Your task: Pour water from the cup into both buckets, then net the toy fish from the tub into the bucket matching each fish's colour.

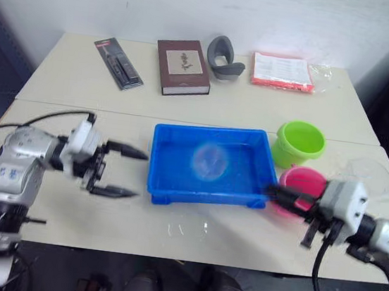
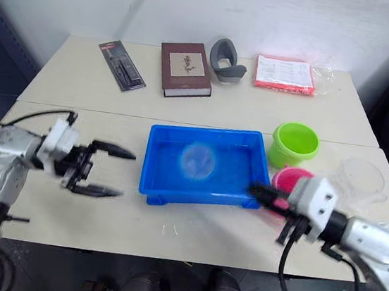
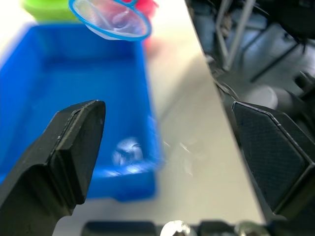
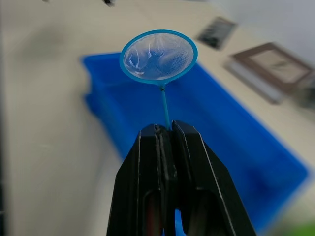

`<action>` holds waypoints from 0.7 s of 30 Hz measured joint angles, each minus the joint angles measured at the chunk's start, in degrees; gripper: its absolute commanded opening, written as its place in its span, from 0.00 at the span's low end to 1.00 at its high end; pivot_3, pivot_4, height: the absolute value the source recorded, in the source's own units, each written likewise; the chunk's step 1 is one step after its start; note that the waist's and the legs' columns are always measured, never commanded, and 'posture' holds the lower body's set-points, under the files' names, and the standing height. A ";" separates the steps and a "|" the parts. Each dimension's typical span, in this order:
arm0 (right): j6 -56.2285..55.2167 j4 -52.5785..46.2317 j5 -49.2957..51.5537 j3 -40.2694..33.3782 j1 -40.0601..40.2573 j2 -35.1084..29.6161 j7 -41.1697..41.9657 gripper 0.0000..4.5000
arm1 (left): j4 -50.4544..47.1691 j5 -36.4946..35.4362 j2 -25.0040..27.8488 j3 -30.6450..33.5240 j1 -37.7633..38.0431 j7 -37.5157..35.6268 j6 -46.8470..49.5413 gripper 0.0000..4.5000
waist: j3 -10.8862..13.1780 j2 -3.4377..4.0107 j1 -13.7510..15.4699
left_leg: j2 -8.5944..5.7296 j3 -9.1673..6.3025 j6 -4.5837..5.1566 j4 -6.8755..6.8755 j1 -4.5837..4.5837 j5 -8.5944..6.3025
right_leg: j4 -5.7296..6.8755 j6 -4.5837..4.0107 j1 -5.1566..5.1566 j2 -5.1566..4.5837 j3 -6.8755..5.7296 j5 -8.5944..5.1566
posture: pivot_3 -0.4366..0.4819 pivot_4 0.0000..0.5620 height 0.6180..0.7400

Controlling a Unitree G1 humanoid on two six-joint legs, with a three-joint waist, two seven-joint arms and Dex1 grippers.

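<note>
Now, the net [image 4: 158, 55] is hanging over the middle of the tub [image 1: 168, 188], its hoop showing as a pale blur there in the head views; its thin handle is running back toward your right side and ending in the right gripper [image 4: 166, 132], whose fingers are clenched on the stick; so the net's long axis is lying across the tub, from the right gripper at the tub's right end toward the centre, and the hoop is sitting ahead of the claw, not below it; I judge that the net is about to be laid on the table in front of the tub.

You are keeping both grippers about equally near; the left gripper [image 1: 117, 171] is moving just beside the tub's left wall, fingers spread wide and grasping nothing.

The pink bucket [image 1: 305, 180] is sitting just behind the right gripper, touching or nearly touching the tub's right end, and the green bucket [image 1: 300, 144] is standing just beyond it; the cup [image 2: 359, 176] is resting on the table farther to your right, near the edge.

You are working half blind on the fish: none are making themselves out in the tub, and the net's mesh is clear enough in the wrist views to show that it is carrying none; the wrist partly covers the pink bucket, so I cannot tell what it holds.
</note>
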 measured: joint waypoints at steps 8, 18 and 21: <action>-5.20 13.65 -18.66 19.77 -6.14 9.33 8.57 0.00 | -6.12 -0.36 3.65 2.60 14.07 0.13 -0.62 0.99 | -0.04 -0.05 0.05 | -0.06 -0.07 0.04 0.02 0.04 -0.05 | 0.02 -0.04 0.04 -0.10 -0.04 -0.02 | 0.48 0.27 1.00; -10.96 28.29 -25.31 23.21 -13.60 18.37 12.79 0.20 | -9.90 -0.36 3.20 2.95 18.31 3.25 -0.11 1.00 | -0.03 -0.01 -0.53 | -0.03 -0.02 0.02 0.00 0.06 -0.06 | 0.08 -0.06 0.04 -0.08 -0.06 -0.03 | 0.48 0.27 1.00; -10.04 29.80 -24.90 23.12 -13.95 18.39 14.57 0.47 | -10.12 -0.34 3.20 2.95 18.58 3.98 0.14 1.00 | -0.03 -0.01 -0.47 | -0.04 -0.03 0.02 0.02 0.07 -0.06 | 0.09 -0.06 0.05 -0.10 -0.08 -0.03 | 0.48 0.27 1.00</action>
